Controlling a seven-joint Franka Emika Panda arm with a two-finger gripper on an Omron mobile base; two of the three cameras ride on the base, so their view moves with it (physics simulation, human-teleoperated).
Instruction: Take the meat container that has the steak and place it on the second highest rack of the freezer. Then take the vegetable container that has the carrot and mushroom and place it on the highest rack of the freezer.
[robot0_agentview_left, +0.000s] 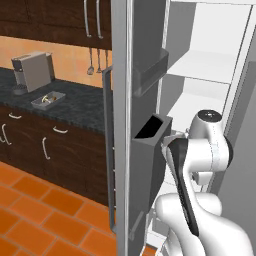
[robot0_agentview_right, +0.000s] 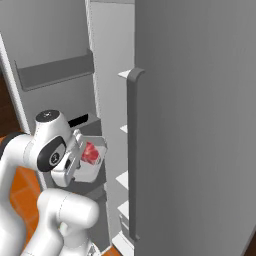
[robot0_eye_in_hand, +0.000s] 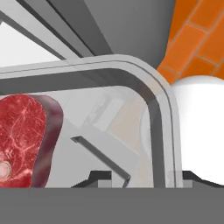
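Steak (robot0_eye_in_hand: 24, 140) lies at the left of the hand view inside the meat container (robot0_eye_in_hand: 157, 113); the hand (robot0_agentview_right: 80, 160) does not pinch the steak.

A dark speckled counter (robot0_agentview_left: 75, 102) runs along the wall at about nine o'clock in the left base view. It sits on dark wooden cabinets (robot0_agentview_left: 60, 155). A grey box-shaped machine (robot0_agentview_left: 32, 71) stands on the counter at its ten o'clock end. Just beside the machine, toward four o'clock, lies the vegetable container (robot0_agentview_left: 48, 99), flat on the counter top, with something small and yellowish in it.

Inside the freezer (robot0_agentview_left: 210, 60), at one o'clock, white flat shelves (robot0_agentview_left: 205, 65) sit one above another. Their tops look bare.

The floor (robot0_agentview_left: 35, 215) at seven o'clock has orange tiles.
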